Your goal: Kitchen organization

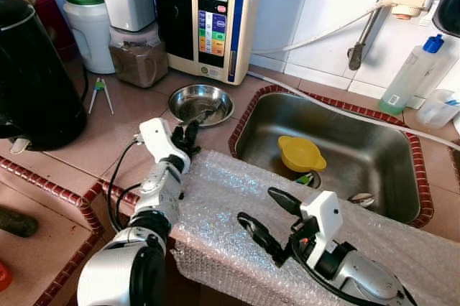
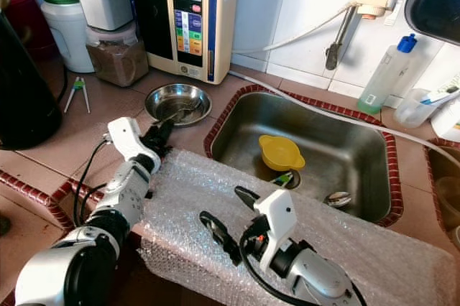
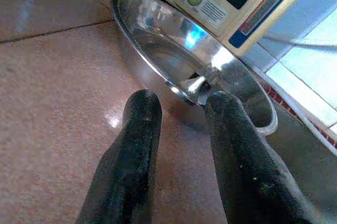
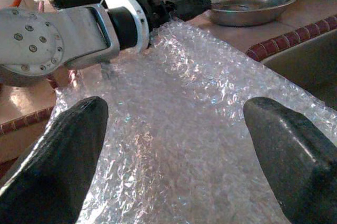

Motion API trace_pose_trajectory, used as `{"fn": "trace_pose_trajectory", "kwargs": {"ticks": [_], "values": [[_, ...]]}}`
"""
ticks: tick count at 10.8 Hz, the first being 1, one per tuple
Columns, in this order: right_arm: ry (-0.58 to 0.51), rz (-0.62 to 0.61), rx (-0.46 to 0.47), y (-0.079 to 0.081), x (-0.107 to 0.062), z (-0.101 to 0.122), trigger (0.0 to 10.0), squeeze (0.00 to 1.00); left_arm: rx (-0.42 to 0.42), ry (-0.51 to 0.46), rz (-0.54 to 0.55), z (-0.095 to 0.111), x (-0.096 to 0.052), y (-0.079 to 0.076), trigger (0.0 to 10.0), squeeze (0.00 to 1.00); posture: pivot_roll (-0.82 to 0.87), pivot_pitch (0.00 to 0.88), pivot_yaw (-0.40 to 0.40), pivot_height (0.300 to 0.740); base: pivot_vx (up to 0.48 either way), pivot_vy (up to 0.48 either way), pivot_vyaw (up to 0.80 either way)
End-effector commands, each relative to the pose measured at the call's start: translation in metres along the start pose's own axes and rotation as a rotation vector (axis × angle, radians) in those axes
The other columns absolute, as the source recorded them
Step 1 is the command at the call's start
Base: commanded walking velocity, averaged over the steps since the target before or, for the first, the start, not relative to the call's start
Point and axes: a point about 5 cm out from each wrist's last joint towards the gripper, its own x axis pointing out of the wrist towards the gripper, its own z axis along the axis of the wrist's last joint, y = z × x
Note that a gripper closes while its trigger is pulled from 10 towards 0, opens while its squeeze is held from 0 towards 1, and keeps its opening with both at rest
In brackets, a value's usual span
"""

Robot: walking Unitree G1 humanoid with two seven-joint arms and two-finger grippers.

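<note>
The left gripper (image 1: 185, 136) is seen at centre-left of the left eye frame, fingers (image 3: 138, 145) set narrowly apart with nothing between them, tips aimed at the near rim of the steel bowl (image 1: 200, 102) and just short of it. In the left wrist view a small gap of tile is left between fingertips and bowl wall, so contact cannot be confirmed. The bowl sits on the tiled counter (image 1: 115, 130) just above the gripper in the frame, w/ what looks like a utensil handle lying inside.

The right gripper (image 1: 272, 220) is held lower centre, fingers spread wide, empty, hovering over the bubble wrap (image 1: 230, 212) draped along the front edge of the counter and the sink (image 1: 392, 198).

Risks, as judged from here:
- The bowl is shallow and light-looking; if it is pushed rather than pinched at the rim, it could be slid toward the water ioniser (image 1: 215, 19) or tipped, and the utensil spilled.
- With so narrow an opening the rim may be missed, fingers skating over the steel.
- The wrap lies loose under the left forearm; it could be dragged along w/ any arm move and pulled off the edge.
- The yellow bowl (image 1: 300, 153) in the sink is well apart, so is prob. not at risk.
</note>
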Motion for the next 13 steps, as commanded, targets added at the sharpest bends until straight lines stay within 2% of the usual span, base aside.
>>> {"fn": "trace_pose_trajectory", "kwargs": {"ticks": [1,6,9,11,13], "values": [[-0.003,-0.003,-0.010,-0.001,0.001,0.001,10.0,0.60,-0.013,0.001,0.013,0.001,0.002,-0.002,0.0,0.00,-0.06,0.000,-0.018,0.740,0.000,0.000,0.00],[-0.005,-0.007,-0.018,-0.002,0.002,0.001,10.0,0.60,-0.037,-0.003,0.024,0.002,0.002,-0.001,0.0,0.00,-0.06,0.000,-0.017,0.740,0.000,0.000,0.00],[-0.005,-0.006,-0.021,-0.002,0.003,0.001,10.0,0.60,-0.031,-0.027,0.046,0.007,0.002,0.004,0.0,0.00,-0.06,0.000,-0.018,0.740,0.000,0.000,0.00],[-0.006,-0.005,-0.024,-0.003,0.004,0.001,10.0,0.59,0.057,-0.091,0.057,0.021,0.003,0.009,0.0,0.00,-0.05,0.000,-0.018,0.740,0.000,0.000,0.00],[-0.006,-0.006,-0.026,-0.004,0.004,0.001,10.0,0.59,0.080,-0.122,0.063,0.030,0.002,0.014,0.0,0.00,-0.05,0.000,-0.021,0.740,0.000,0.000,0.00]]}}
